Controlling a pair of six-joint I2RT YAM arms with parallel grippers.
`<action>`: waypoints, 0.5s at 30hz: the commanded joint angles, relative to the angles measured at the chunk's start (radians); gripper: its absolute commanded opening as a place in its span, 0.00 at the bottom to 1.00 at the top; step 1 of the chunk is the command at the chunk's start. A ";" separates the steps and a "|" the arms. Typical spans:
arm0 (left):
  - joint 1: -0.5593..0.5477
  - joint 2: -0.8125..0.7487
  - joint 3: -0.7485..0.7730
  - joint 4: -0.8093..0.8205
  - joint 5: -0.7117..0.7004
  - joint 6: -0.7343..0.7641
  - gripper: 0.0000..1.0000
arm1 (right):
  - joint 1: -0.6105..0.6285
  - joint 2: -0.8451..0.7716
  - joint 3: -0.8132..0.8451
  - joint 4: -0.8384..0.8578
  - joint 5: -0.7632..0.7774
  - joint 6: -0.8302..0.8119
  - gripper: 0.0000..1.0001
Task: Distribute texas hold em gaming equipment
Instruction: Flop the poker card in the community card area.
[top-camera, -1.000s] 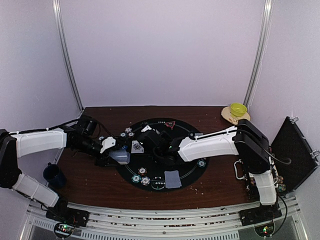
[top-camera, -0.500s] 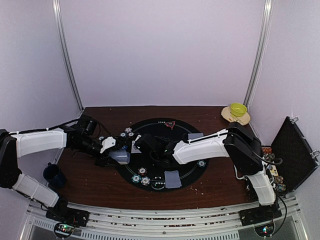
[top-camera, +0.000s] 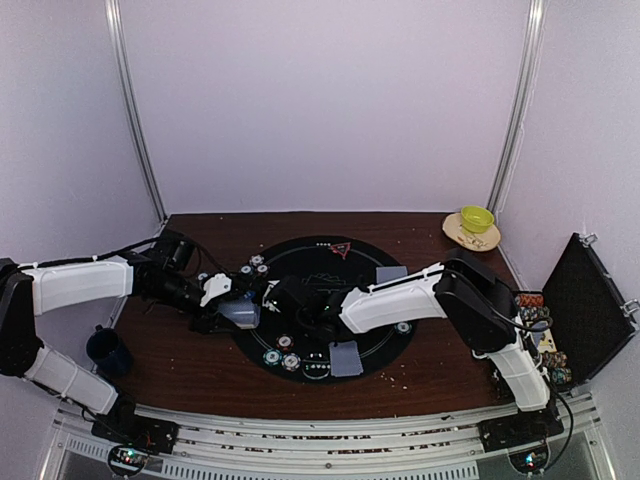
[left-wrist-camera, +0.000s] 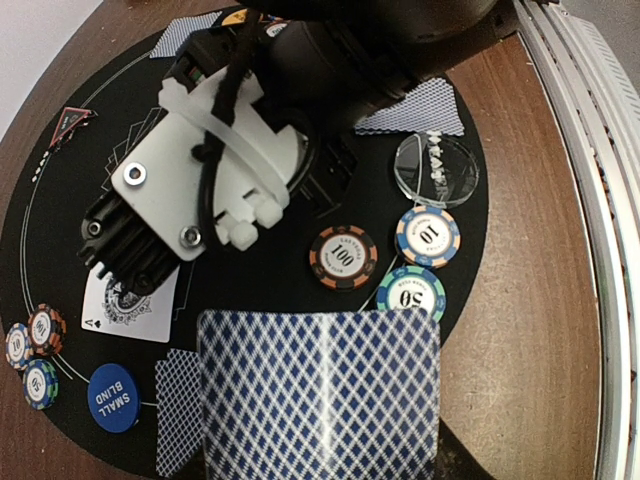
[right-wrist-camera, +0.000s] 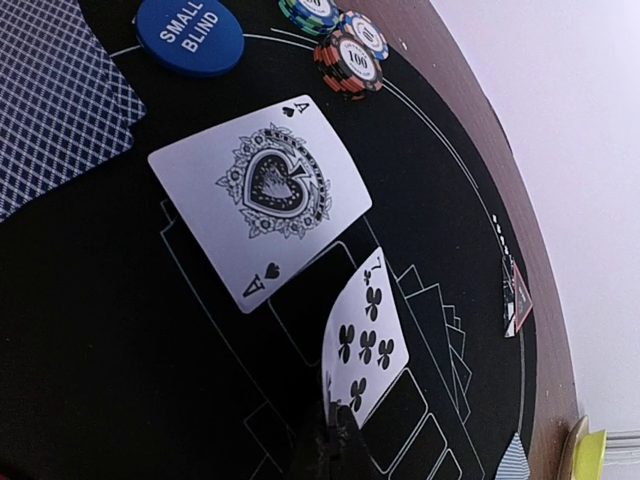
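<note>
My left gripper (top-camera: 228, 303) is shut on a deck of blue-patterned cards (left-wrist-camera: 320, 390) that hides its fingers, held over the left side of the black round mat (top-camera: 375, 300). My right gripper (right-wrist-camera: 335, 428) is shut on a seven of clubs (right-wrist-camera: 368, 335), face up and tilted just above the mat, next to a face-up ace of spades (right-wrist-camera: 260, 185). In the top view the right gripper (top-camera: 284, 297) is close beside the deck. Poker chips (left-wrist-camera: 343, 256), a blue small blind button (left-wrist-camera: 110, 397) and a red triangle marker (top-camera: 341, 249) lie on the mat.
Face-down cards lie at the mat's near edge (top-camera: 345, 357) and right side (top-camera: 390, 272). A clear disc (left-wrist-camera: 436, 170) sits by the chips. A yellow-green bowl (top-camera: 476, 218) stands at the back right, a dark mug (top-camera: 105, 348) at the left, and an open black case (top-camera: 585, 300) with chips at the right.
My right arm has swung left across the mat, bringing its gripper close to the deck and uncovering a face-down card on the right. My left arm has stayed still.
</note>
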 joint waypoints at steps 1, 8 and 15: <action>0.000 -0.004 0.000 0.028 0.019 0.007 0.47 | -0.013 0.000 -0.005 0.024 -0.060 -0.007 0.00; -0.001 -0.001 0.001 0.029 0.019 0.009 0.47 | -0.026 -0.008 -0.023 0.042 -0.093 -0.019 0.00; 0.000 0.000 0.000 0.029 0.020 0.010 0.47 | -0.031 0.015 -0.001 0.046 -0.078 -0.029 0.00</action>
